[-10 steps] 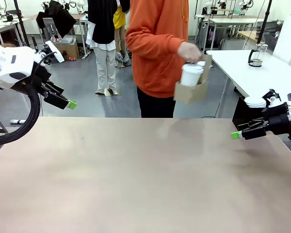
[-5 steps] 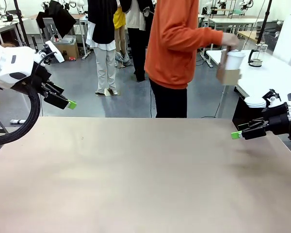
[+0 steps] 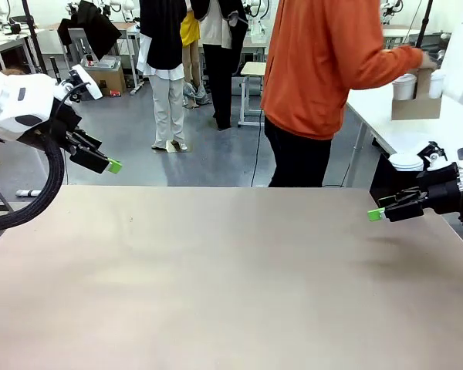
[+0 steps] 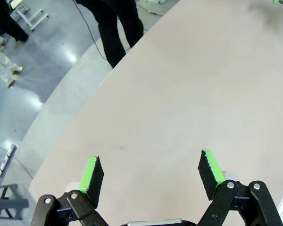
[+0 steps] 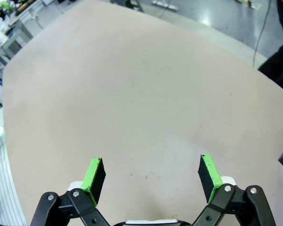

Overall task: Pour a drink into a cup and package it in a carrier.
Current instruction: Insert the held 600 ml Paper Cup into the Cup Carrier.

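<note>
brown carrier (image 3: pixel 414 105), white cups

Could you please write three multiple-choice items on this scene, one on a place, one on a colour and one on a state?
1. Where is the carrier?
A. On the robot's table
B. In the person's hand, at the white side table
C. In the left gripper

2. What colour is the person's top?
A. Orange
B. Blue
C. Grey

3. How does the right gripper stand?
A. Shut on the cup
B. Shut, empty
C. Open, empty

Answers: 1 B, the person holds it up by the side table. 2 A, plainly orange. 3 C, the wrist view shows its green pads apart with nothing between.
</note>
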Motion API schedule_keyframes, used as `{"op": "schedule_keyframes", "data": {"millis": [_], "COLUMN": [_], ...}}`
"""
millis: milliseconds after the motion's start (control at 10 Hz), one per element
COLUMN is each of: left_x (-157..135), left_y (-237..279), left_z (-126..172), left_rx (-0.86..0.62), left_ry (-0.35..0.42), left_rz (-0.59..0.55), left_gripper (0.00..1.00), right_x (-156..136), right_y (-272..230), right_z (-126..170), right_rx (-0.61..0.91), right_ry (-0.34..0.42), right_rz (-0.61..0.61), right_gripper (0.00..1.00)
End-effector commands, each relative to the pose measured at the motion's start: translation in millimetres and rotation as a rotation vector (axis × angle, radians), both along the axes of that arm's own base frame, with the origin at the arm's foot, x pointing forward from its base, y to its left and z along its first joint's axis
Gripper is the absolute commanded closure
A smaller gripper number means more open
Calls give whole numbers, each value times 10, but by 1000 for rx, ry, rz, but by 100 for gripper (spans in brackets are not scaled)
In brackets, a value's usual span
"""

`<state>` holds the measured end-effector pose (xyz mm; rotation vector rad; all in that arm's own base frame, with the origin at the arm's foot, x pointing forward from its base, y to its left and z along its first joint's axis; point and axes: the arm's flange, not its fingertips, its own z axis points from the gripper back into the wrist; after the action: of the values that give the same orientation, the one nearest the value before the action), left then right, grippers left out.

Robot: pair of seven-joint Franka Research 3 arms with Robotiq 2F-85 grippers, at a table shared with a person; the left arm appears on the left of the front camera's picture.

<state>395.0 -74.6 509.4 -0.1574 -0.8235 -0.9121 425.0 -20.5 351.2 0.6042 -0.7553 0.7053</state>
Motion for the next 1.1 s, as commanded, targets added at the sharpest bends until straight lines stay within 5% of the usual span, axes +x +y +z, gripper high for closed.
{"op": "schedule_keyframes", "data": {"millis": [0,1000], "left_x": [7,7], "left_y": [6,6], "left_z": [-12,-12], "left_rx": [-9,-9], "left_ry": [7,7], "left_rz": [3,3], "left_gripper": [0,0], "right_x": [1,1], "right_y": [-22,-22], "right_z": [26,26], "right_rx": [-2,-2], "right_ry": [-3,-3], "right_rz": [6,6], "right_gripper": [0,0]}}
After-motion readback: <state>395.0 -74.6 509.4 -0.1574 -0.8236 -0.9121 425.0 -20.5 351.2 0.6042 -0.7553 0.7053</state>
